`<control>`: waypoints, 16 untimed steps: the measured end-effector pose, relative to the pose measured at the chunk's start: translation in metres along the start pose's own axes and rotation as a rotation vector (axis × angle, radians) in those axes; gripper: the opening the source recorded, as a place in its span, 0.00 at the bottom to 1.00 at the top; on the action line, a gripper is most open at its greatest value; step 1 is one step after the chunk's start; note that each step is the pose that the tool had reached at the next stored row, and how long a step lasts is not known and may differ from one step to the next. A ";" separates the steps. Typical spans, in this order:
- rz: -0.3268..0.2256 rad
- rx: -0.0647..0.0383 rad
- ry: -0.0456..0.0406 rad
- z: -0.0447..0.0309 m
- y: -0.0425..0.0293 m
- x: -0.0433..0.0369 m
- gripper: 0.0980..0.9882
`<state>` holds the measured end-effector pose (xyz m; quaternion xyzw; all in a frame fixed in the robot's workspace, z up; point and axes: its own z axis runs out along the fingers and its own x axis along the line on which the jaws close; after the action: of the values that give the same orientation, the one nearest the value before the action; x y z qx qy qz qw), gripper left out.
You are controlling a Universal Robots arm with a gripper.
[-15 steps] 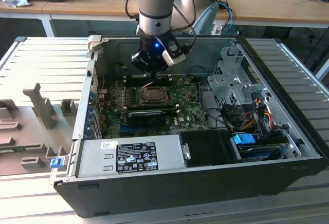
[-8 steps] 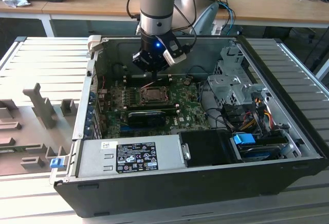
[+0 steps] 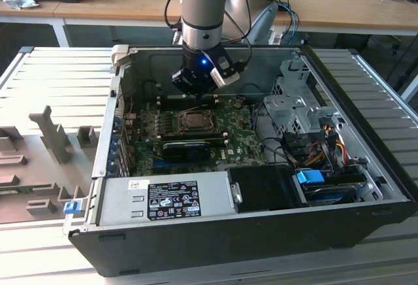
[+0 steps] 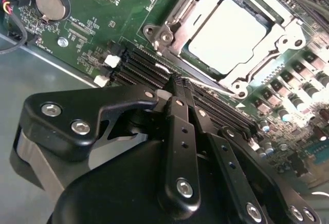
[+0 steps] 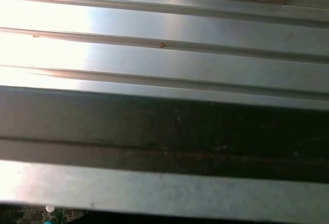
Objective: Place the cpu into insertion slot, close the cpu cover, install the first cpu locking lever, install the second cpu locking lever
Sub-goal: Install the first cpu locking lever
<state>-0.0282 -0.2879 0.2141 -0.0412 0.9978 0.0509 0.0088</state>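
Note:
The cpu [image 4: 229, 36], a pale silver square, lies in the insertion slot [image 4: 288, 41] on the green board. The silver cpu cover [image 4: 180, 16] is folded down around it, its window framing the chip. A thin metal locking lever [image 4: 205, 81] runs along the socket's side nearest my fingers. My gripper [image 4: 177, 81] is shut, the black fingers [image 4: 180, 126] pressed together with their tips right at that lever; whether they touch it I cannot tell. In the exterior view the gripper [image 3: 194, 93] hangs just behind the insertion slot [image 3: 195, 121], low inside the open computer case.
Black memory slots [image 4: 149, 67] lie beneath my fingers, beside the socket. A long black card [image 3: 186, 149] sits in front of the socket, a power supply [image 3: 166, 200] nearer still, and a drive cage with cables [image 3: 307, 115] on the exterior view's right. Ribbed metal table [image 5: 164, 44] surrounds the case.

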 end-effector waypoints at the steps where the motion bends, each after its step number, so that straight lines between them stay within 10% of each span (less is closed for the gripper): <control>1: 0.000 0.000 0.0000 0.0005 -0.0002 -0.0009 0.01; 16: 0.000 0.003 0.0003 0.0096 -0.0021 -0.0038 0.01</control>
<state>-0.0241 -0.2887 0.2044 -0.0411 0.9979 0.0493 0.0087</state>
